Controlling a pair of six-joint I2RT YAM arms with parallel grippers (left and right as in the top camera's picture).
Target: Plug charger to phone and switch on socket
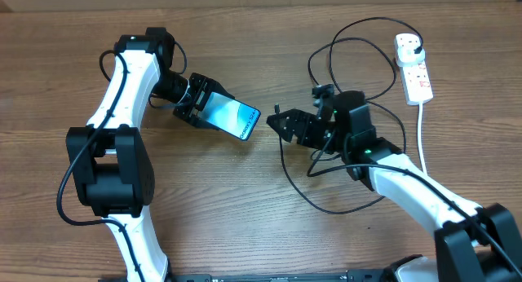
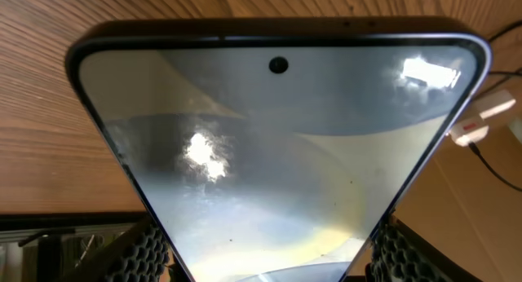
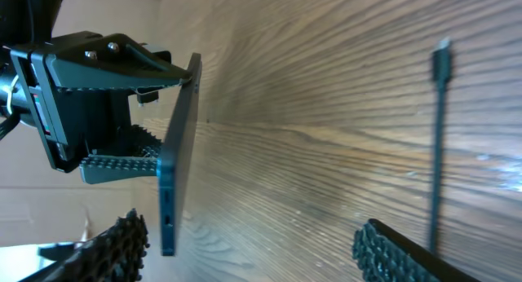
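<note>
Left tool (image 1: 204, 105): clamped on the phone (image 1: 234, 117), tilted, left of tabletop centre; port not discernible.
Right tool (image 1: 281, 123): jaws wide, empty, facing the phone.
Charger (image 3: 438, 152): connector tip (image 3: 441, 50) on the table, well below the right fingers. Advice: grip squarely behind the tip, then align.
Socket (image 1: 416, 70): far right corner.

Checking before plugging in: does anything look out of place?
The charger cable sprawls in loose loops around the right arm and might snag. The phone is held tilted in the left claw; otherwise nothing stands out.
</note>
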